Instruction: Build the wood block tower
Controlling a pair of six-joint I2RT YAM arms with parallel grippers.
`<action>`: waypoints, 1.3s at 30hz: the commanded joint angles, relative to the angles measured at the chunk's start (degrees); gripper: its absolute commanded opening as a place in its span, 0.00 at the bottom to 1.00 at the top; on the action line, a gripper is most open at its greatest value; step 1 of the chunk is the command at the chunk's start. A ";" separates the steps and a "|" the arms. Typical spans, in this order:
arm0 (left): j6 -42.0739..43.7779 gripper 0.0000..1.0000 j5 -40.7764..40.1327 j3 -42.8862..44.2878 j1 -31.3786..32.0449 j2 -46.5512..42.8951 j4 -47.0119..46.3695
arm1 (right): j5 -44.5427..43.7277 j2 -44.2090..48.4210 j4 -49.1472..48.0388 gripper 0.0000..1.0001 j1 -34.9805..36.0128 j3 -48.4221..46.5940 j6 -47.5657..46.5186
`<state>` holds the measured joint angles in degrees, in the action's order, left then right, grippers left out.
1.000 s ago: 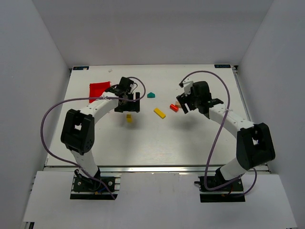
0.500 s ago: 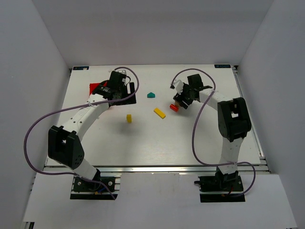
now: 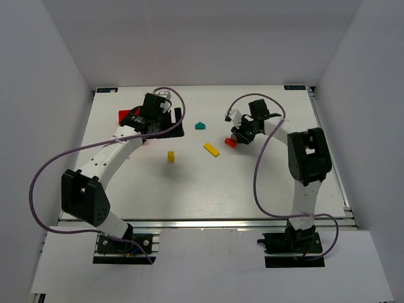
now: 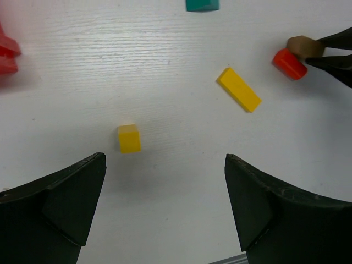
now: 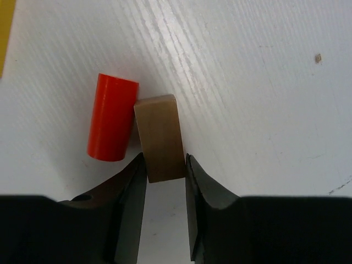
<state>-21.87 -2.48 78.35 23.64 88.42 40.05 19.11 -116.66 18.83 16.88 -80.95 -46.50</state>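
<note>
No wood block tower shows in any view; the blocks lie singly on the white table (image 3: pixel 208 189). My right gripper (image 3: pixel 239 135) (image 5: pixel 165 162) is shut on a tan wooden block (image 5: pixel 159 136) (image 4: pixel 302 47) that rests on the table. A red cylinder (image 5: pixel 113 117) (image 3: pixel 230 142) (image 4: pixel 290 64) lies against that block's left side. A flat yellow block (image 3: pixel 211 149) (image 4: pixel 239 89), a yellow cube (image 3: pixel 170 156) (image 4: pixel 128 138) and a teal block (image 3: pixel 201 125) (image 4: pixel 202 5) lie apart mid-table. My left gripper (image 3: pixel 167 126) (image 4: pixel 165 159) hovers open and empty behind the yellow cube.
A red plastic piece (image 3: pixel 129 117) (image 4: pixel 6 52) lies at the far left, beside my left wrist. White walls enclose the table on three sides. Purple cables loop from both arms.
My right arm swung in to the red cylinder and its jaws shut on the tan block. My left arm rose nearly straight up, staying open.
</note>
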 commanded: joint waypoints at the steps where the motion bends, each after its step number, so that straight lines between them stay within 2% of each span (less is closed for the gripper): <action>1: 1.04 0.98 7.65 -1.17 0.18 -4.40 -3.92 | 3.20 7.65 -2.91 0.15 -0.19 2.45 1.23; 4: 0.51 0.98 15.11 -2.23 0.27 -5.71 -7.08 | 5.14 14.23 -5.73 0.15 0.08 6.06 3.69; 9: -3.17 0.98 30.75 -6.10 0.53 -6.86 -15.78 | 16.56 24.19 -11.87 0.16 1.83 15.36 10.80; 15: -7.22 0.98 38.42 -7.07 2.20 -5.54 -22.47 | 18.15 32.98 -21.28 0.17 8.07 22.67 17.40; 20: -8.37 0.98 37.29 -8.56 3.78 -6.16 -24.93 | 16.13 35.01 -23.83 0.17 12.11 23.90 20.48; 27: -7.84 0.93 34.04 -7.95 5.71 -5.02 -22.74 | 14.37 38.08 -29.72 0.17 14.84 25.93 23.38; 31: -7.75 0.81 32.80 -7.42 6.24 -4.58 -22.04 | 14.11 38.87 -30.08 0.17 15.98 26.45 23.21; 34: -7.66 0.77 31.22 -6.98 6.42 -4.75 -21.51 | 15.25 40.46 -30.87 0.17 16.25 27.77 23.12; 39: -7.66 0.57 31.48 -6.89 6.51 -5.45 -21.68 | 14.03 40.64 -28.77 0.17 16.69 27.33 22.33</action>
<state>-30.02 29.32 70.11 29.85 84.23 18.13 33.39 -77.36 -8.62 33.15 -53.45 -24.16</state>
